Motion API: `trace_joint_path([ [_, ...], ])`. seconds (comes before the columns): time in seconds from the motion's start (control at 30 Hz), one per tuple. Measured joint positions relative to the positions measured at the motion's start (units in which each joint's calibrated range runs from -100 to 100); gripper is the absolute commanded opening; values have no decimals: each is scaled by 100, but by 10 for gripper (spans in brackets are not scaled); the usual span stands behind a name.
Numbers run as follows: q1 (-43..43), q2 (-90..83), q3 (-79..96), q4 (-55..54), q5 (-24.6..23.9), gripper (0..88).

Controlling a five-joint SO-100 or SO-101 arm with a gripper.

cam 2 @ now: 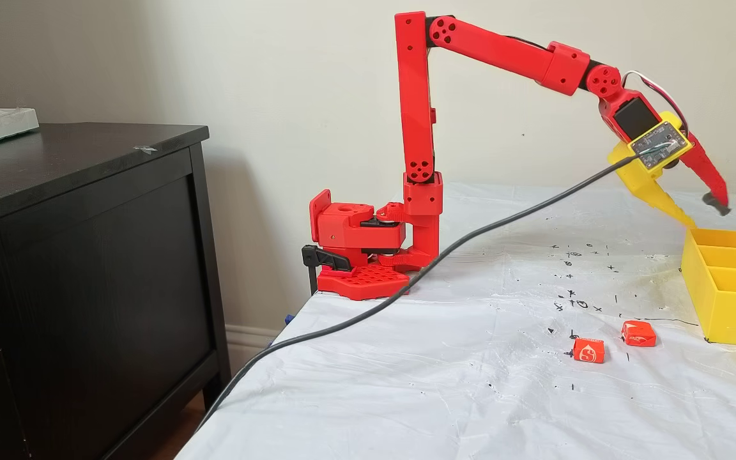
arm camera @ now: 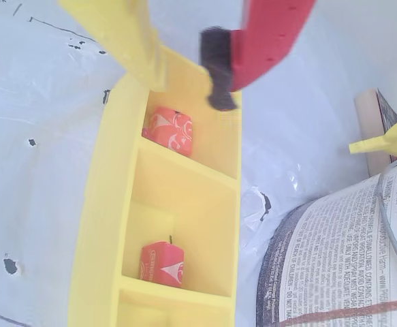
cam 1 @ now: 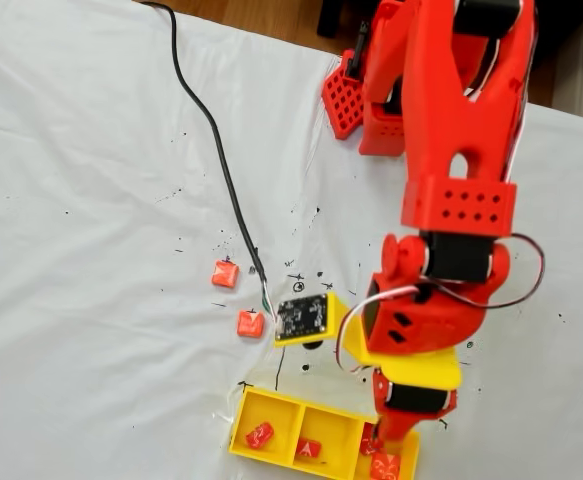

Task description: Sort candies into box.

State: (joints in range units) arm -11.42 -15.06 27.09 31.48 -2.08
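Candies are the things to sort. Taking the yellow box as landmark and going near to far in the side fixed view: two red candies lie on the white cloth to the left of the box, one nearer the camera, the other closer to the box wall, the two a little apart. Inside the box, the wrist view shows one candy in the middle compartment and another in the compartment beyond it. Above the box's far end hangs the gripper, its yellow finger and red finger spread apart, holding nothing. A black cable trails from the wrist across the cloth. Each candy looks light, small and slightly soft, with a slick wrapper; pinching across two flat opposite sides seems surest.
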Motion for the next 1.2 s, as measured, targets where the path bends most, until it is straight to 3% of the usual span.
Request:
trace_joint_path([
  [0.4, 756, -1493, -140, 1491, 269, 2],
  [0.57, 1073, -1765, 0, 2370, 694, 1],
  [0.73, 1528, -1850, 306, 2582, 1109, 1],
  [1.2, 2503, 255, -648, 2794, 1695, 1],
])
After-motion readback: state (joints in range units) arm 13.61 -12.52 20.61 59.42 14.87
